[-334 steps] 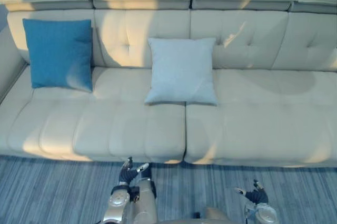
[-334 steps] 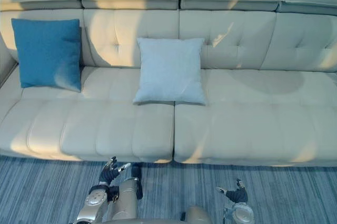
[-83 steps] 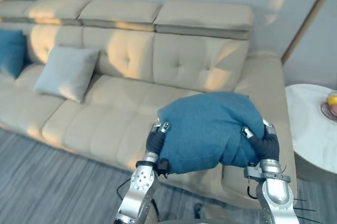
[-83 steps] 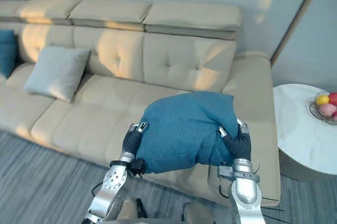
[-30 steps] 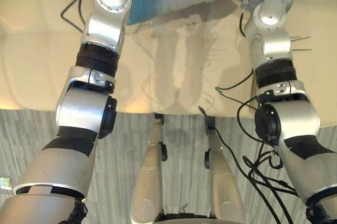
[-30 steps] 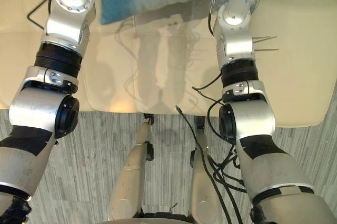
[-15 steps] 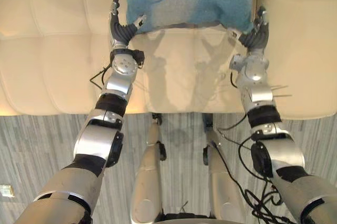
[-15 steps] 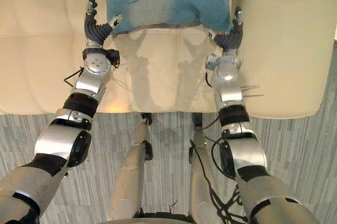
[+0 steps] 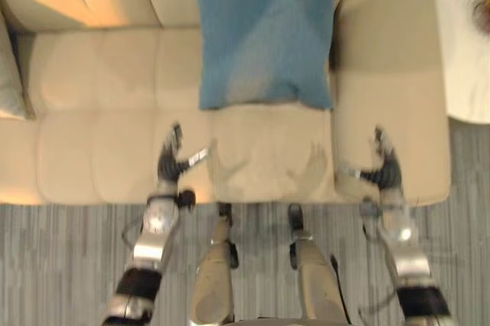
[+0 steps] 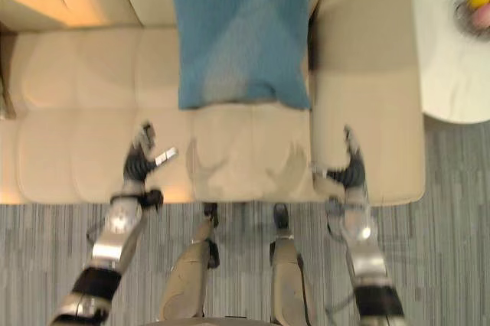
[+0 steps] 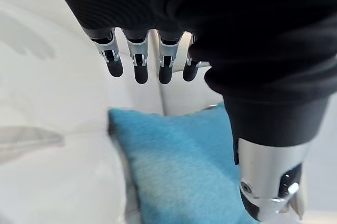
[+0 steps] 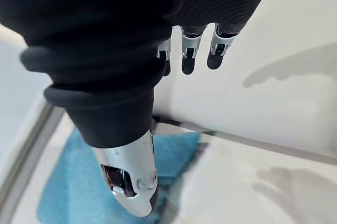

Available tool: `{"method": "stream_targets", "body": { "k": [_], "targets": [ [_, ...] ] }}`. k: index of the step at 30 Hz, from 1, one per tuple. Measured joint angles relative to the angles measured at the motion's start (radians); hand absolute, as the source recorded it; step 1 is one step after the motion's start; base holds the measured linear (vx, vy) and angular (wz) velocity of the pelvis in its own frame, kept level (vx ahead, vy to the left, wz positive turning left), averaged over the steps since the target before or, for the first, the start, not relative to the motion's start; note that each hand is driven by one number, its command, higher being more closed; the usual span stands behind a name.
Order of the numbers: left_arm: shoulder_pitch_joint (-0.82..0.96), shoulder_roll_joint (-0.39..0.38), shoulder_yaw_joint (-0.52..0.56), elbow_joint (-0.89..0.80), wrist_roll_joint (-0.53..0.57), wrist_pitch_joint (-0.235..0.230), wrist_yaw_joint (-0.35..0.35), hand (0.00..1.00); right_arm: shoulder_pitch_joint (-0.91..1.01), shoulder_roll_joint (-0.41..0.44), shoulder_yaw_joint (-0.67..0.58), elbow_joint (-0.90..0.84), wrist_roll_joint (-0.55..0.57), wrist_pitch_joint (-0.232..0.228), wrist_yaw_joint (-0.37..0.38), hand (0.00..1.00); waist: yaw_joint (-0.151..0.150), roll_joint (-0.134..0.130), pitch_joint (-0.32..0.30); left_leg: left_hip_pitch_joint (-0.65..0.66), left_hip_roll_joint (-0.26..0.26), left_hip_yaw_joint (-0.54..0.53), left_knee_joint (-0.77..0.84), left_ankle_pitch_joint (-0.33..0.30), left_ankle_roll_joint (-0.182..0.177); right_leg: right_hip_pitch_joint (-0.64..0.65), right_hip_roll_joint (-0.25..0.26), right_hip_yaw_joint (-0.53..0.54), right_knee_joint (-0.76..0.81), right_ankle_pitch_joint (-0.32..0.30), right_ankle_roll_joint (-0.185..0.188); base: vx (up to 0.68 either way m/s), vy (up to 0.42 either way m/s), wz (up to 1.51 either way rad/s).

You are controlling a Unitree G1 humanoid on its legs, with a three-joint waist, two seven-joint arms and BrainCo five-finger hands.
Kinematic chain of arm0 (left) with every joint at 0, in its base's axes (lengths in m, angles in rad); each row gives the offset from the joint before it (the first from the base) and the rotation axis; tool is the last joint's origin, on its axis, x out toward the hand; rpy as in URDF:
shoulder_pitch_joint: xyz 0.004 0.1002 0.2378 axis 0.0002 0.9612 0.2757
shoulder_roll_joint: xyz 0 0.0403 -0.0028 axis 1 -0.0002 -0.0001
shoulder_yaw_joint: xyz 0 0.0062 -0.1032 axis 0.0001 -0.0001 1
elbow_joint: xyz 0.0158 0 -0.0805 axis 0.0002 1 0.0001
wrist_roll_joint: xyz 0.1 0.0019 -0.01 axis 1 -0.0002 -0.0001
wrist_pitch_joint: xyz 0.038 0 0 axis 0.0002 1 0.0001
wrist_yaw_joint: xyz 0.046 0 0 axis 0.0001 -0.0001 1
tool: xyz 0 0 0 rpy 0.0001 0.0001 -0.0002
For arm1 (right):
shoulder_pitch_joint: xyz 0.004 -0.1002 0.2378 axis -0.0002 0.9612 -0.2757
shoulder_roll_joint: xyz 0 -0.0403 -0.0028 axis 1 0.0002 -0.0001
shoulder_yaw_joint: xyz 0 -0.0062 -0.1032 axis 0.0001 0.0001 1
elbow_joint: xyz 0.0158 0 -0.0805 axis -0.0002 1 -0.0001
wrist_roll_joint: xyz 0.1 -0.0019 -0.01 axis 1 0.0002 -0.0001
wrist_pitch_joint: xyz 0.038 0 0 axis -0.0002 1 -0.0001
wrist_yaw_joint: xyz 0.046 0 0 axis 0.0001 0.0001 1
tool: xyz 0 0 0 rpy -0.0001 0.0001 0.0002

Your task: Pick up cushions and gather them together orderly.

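We see the cushion [image 9: 264,31] on the sofa [image 9: 99,150], perhaps leaning back; left hand [image 9: 168,168] and right hand [image 9: 384,173] hang empty, fingers loose.

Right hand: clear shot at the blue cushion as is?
Probably yes. The right hand is open near the front of the armrest. The blue cushion sits further back on the sofa, and only bare upholstery shows between them. It would need to reach forward and inward.

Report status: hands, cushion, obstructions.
Left hand, right hand open, empty. Blue cushion lies on sofa seat, apart from both. Pale cushion far left, not gathered. Nothing in the way.
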Motion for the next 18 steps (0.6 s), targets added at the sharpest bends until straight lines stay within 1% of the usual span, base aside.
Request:
{"method": "stream_targets", "body": {
  "k": [1,2,3,4,5,6,9,10,12,13,14,15,16,17,18],
  "targets": [
    [0.045,-0.019,0.003,0.061,0.002,0.003,-0.027,0.00,0.041,0.024,0.000,0.100,-0.009,-0.003,0.025,0.00,-0.002,-0.005,-0.041,0.019,-0.003,0.000,0.021,-0.014,0.002,0.029,-0.005,-0.003,0.000,-0.010,-0.003,0.16,-0.055,0.03],
    [0.070,-0.030,0.006,0.143,0.001,0.015,-0.062,0.00,0.059,0.040,-0.001,0.226,-0.032,-0.002,0.053,0.00,-0.005,-0.005,-0.066,0.057,-0.006,0.002,0.037,-0.035,0.001,0.072,-0.009,-0.001,-0.005,-0.020,-0.001,0.14,-0.044,0.01],
    [0.078,-0.031,0.009,0.179,0.001,0.023,-0.077,0.00,0.060,0.041,-0.001,0.280,-0.039,-0.001,0.064,0.00,-0.006,-0.005,-0.071,0.077,-0.007,0.004,0.039,-0.038,0.000,0.089,-0.010,0.000,-0.009,-0.021,-0.001,0.09,-0.030,-0.10],
    [0.082,-0.035,0.020,0.249,0.002,0.034,-0.097,0.00,0.057,0.046,-0.001,0.366,-0.045,0.000,0.082,0.00,-0.007,-0.003,-0.088,0.108,-0.007,0.006,0.039,-0.052,-0.003,0.120,-0.011,0.005,-0.019,-0.022,-0.003,0.06,-0.016,-0.13],
    [0.088,-0.042,0.040,0.296,0.005,0.044,-0.110,0.00,0.058,0.049,-0.002,0.416,-0.048,0.002,0.087,0.00,-0.009,-0.001,-0.104,0.126,-0.007,0.008,0.038,-0.059,-0.002,0.141,-0.011,0.007,-0.031,-0.022,-0.003,0.05,-0.012,-0.25],
    [0.102,-0.047,0.072,0.364,0.015,0.047,-0.125,0.00,0.056,0.055,-0.007,0.473,-0.055,0.004,0.100,0.00,-0.018,-0.001,-0.120,0.157,-0.005,0.023,0.036,-0.068,-0.005,0.168,-0.009,0.021,-0.044,-0.020,-0.003,0.04,-0.009,-0.24],
    [0.106,-0.043,0.092,0.456,0.045,0.055,-0.127,0.00,0.054,0.056,-0.013,0.530,-0.069,0.007,0.112,0.00,-0.022,-0.002,-0.132,0.198,-0.005,0.052,0.037,-0.082,-0.009,0.192,-0.009,0.044,-0.042,-0.021,-0.002,0.02,-0.006,-0.29],
    [0.106,-0.044,0.100,0.494,0.063,0.064,-0.127,0.00,0.053,0.062,-0.027,0.563,-0.073,0.012,0.119,0.00,-0.025,-0.005,-0.134,0.212,-0.008,0.060,0.047,-0.092,-0.006,0.202,-0.014,0.046,-0.031,-0.033,-0.010,0.00,-0.001,-0.13],
    [0.101,-0.045,0.108,0.507,0.093,0.073,-0.127,0.00,0.058,0.074,-0.034,0.590,-0.071,0.019,0.121,0.00,-0.029,-0.016,-0.132,0.207,-0.005,0.060,0.098,-0.119,0.001,0.213,-0.020,0.050,-0.018,-0.030,0.000,-0.01,-0.011,-0.07],
    [0.101,-0.051,0.119,0.509,0.105,0.075,-0.127,0.00,0.061,0.089,-0.039,0.602,-0.070,0.022,0.122,0.00,-0.025,-0.010,-0.135,0.206,0.015,0.056,0.109,-0.115,0.007,0.205,-0.028,0.028,0.077,-0.059,-0.014,-0.01,-0.052,0.07],
    [0.097,-0.057,0.133,0.509,0.116,0.077,-0.125,0.00,0.062,0.103,-0.040,0.609,-0.069,0.025,0.123,0.00,-0.028,-0.022,-0.134,0.198,0.012,0.052,0.141,-0.115,0.008,0.146,-0.042,-0.006,0.297,-0.107,-0.022,-0.01,-0.072,0.27],
    [0.097,-0.061,0.139,0.509,0.122,0.078,-0.124,0.00,0.067,0.113,-0.039,0.622,-0.068,0.029,0.123,0.00,-0.029,-0.039,-0.139,0.196,0.005,0.042,0.171,-0.120,0.012,0.119,-0.065,-0.022,0.475,-0.126,-0.012,-0.07,-0.097,0.57],
    [0.097,-0.068,0.150,0.507,0.135,0.082,-0.122,0.00,0.071,0.119,-0.036,0.644,-0.069,0.033,0.121,0.00,-0.028,-0.051,-0.147,0.182,-0.002,0.031,0.207,-0.121,0.012,0.127,-0.083,-0.028,0.590,-0.126,0.008,-0.07,-0.096,0.67],
    [0.097,-0.074,0.159,0.504,0.143,0.082,-0.121,0.00,0.071,0.120,-0.038,0.654,-0.069,0.037,0.121,0.00,-0.023,-0.063,-0.156,0.160,-0.004,0.022,0.232,-0.122,0.011,0.143,-0.080,-0.029,0.562,-0.122,0.030,-0.13,-0.139,0.56],
    [0.096,-0.081,0.170,0.505,0.142,0.084,-0.121,0.00,0.069,0.117,-0.044,0.656,-0.069,0.039,0.121,0.00,-0.016,-0.069,-0.159,0.140,0.000,0.022,0.242,-0.121,0.008,0.155,-0.076,-0.036,0.520,-0.145,0.052,-0.13,-0.119,0.11]
  ]
}}
